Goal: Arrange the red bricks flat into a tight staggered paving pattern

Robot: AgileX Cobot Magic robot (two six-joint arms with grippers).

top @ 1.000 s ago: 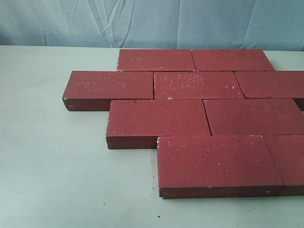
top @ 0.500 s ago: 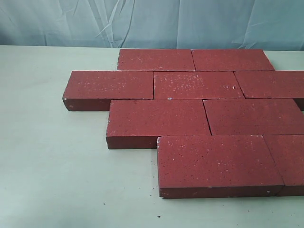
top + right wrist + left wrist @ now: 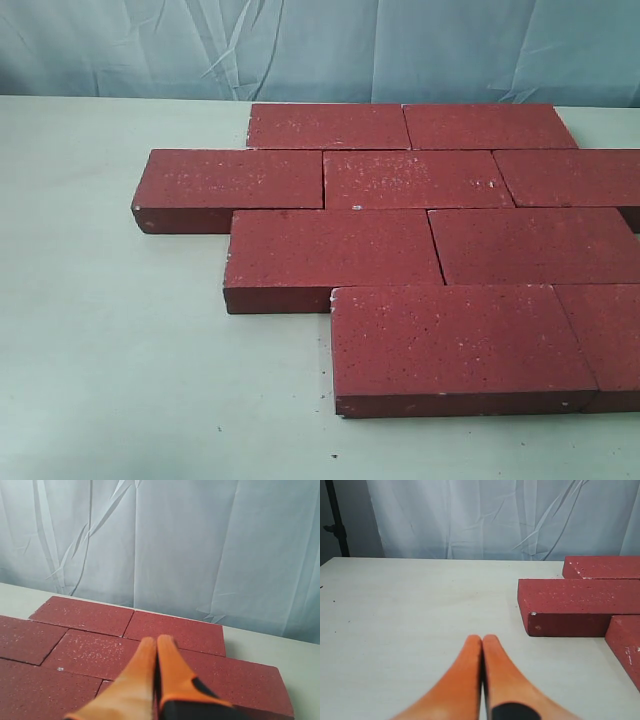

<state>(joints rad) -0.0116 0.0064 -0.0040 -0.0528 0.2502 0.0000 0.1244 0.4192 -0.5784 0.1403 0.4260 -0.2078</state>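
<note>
Dark-red white-specked bricks [image 3: 385, 180]; pale green table [image 3: 110, 330]; orange fingers [image 3: 470, 675]

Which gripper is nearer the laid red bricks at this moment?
Right. The right gripper, shut, hangs over the red bricks; the left gripper, also shut, is over bare table beside them, not touching.

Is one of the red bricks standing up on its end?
No, all the red bricks in the exterior view lie flat on the table, side by side in staggered rows.
</note>
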